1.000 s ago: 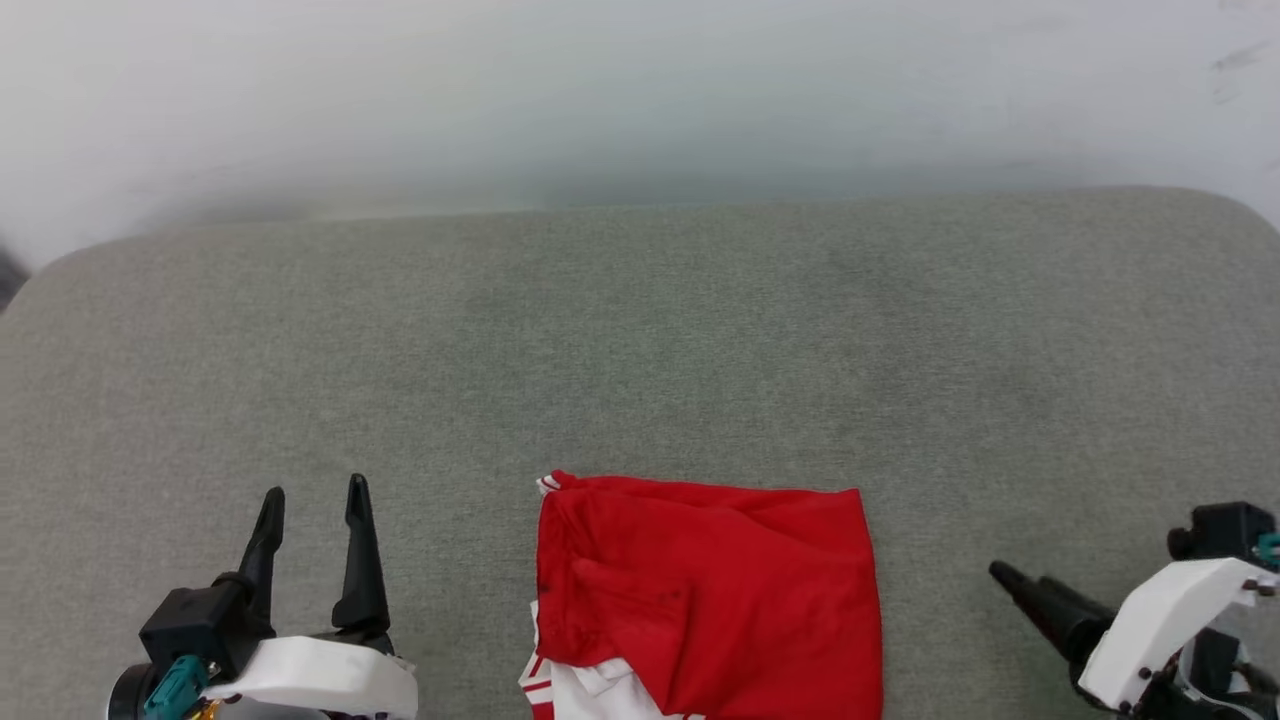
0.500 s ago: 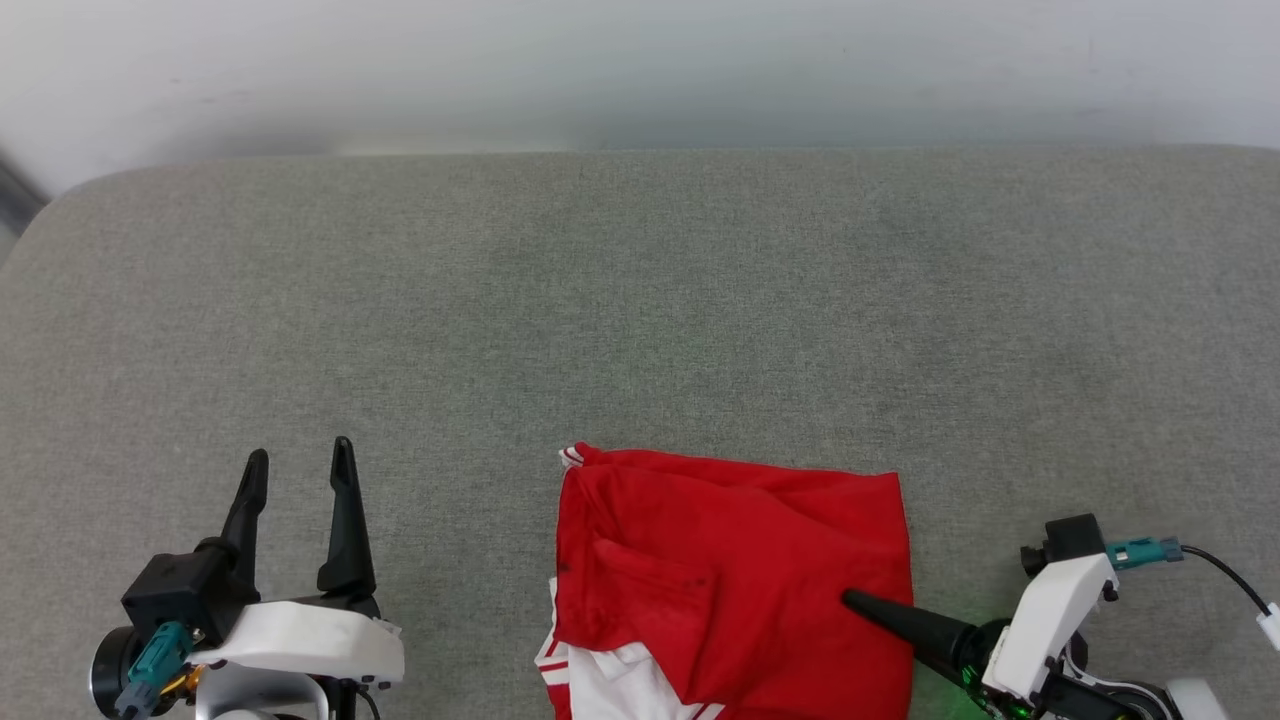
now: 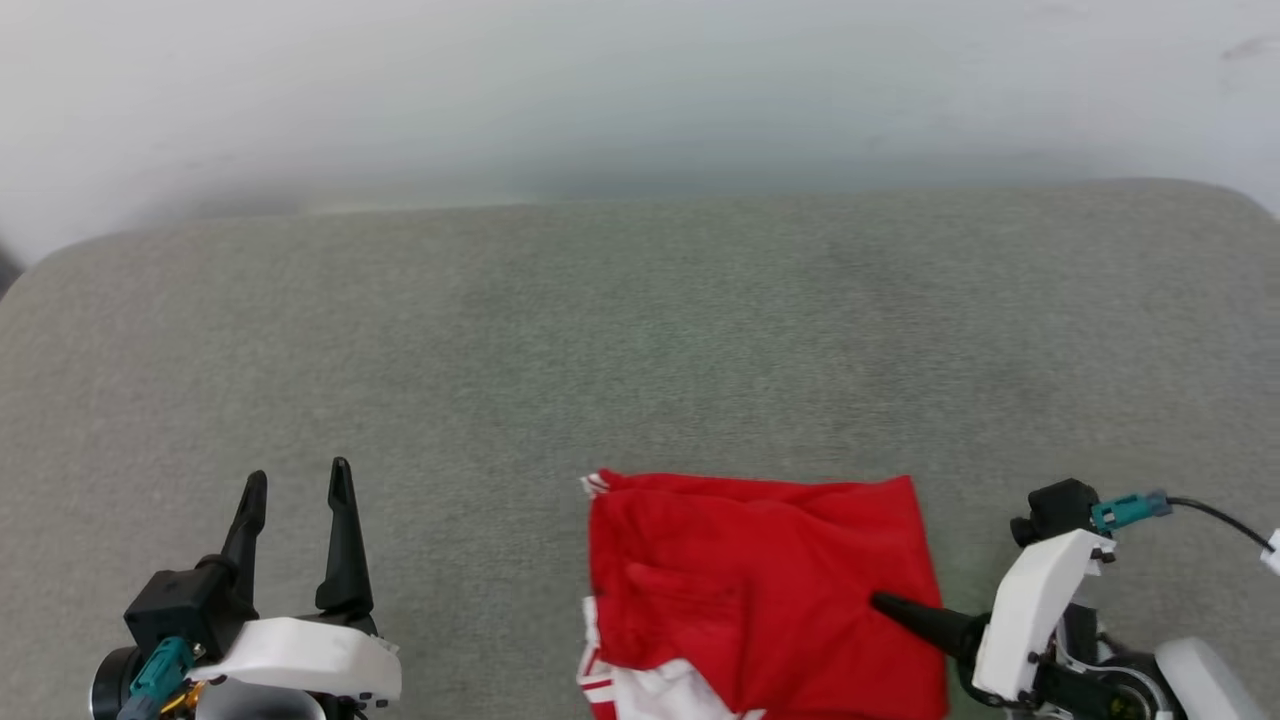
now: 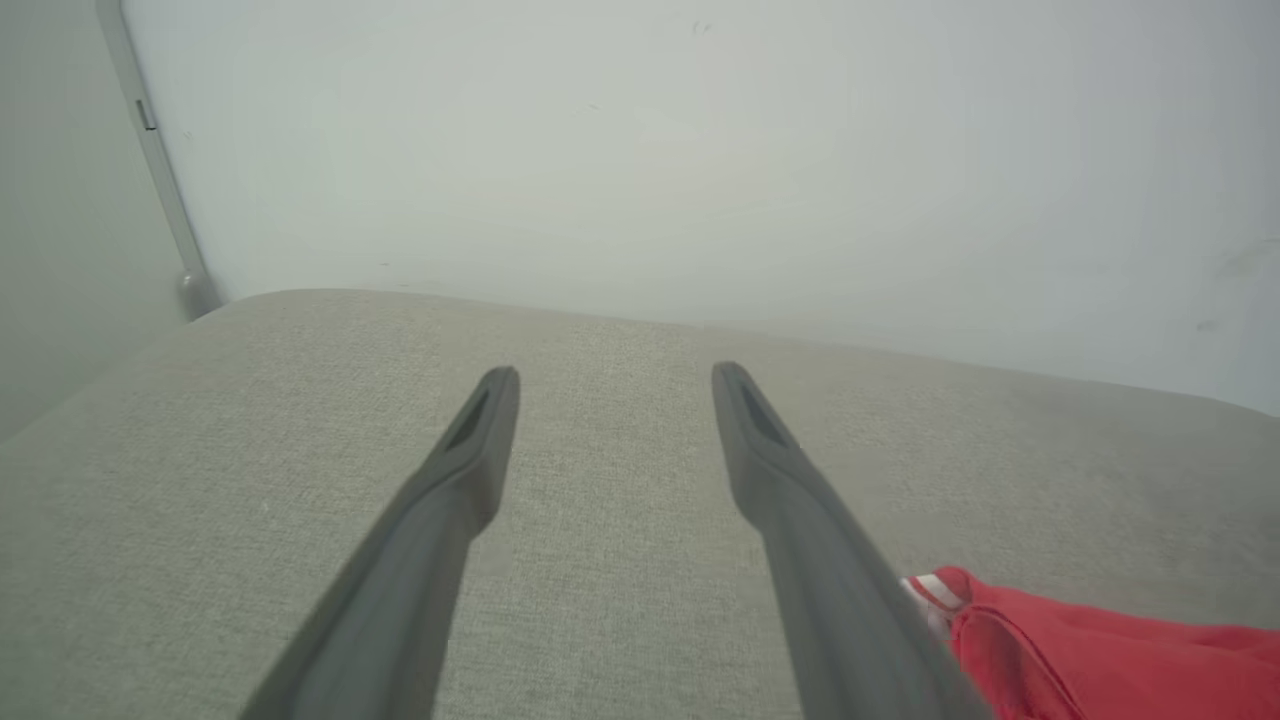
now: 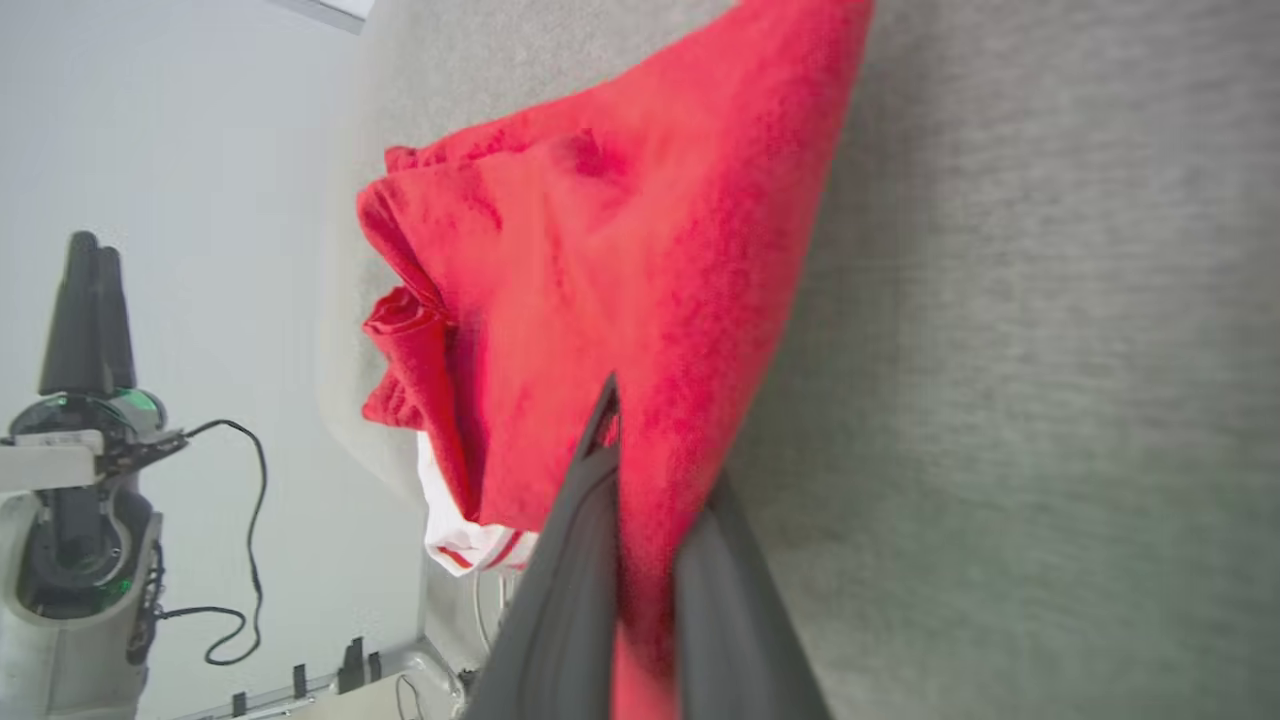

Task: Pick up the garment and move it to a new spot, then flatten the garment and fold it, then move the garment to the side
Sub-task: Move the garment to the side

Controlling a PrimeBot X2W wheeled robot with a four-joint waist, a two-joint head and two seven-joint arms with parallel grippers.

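**Last step, by the look of it: moving the folded garment (image 3: 760, 580) aside**

Idle left gripper (image 3: 298, 474), jaws spread, over the cushion (image 3: 640, 350); garment at its near edge; right gripper (image 3: 882, 601) clamped on the garment's right side. Next probably needs a low sideways drag that keeps the folds.

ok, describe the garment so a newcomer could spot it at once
Find the big grey cushioned surface below the pale wall. At its near edge, right of centre, lies the garment: folded red fabric with white striped trim at its near left corner. Nothing else there is red, and the right hand pinches its right edge.
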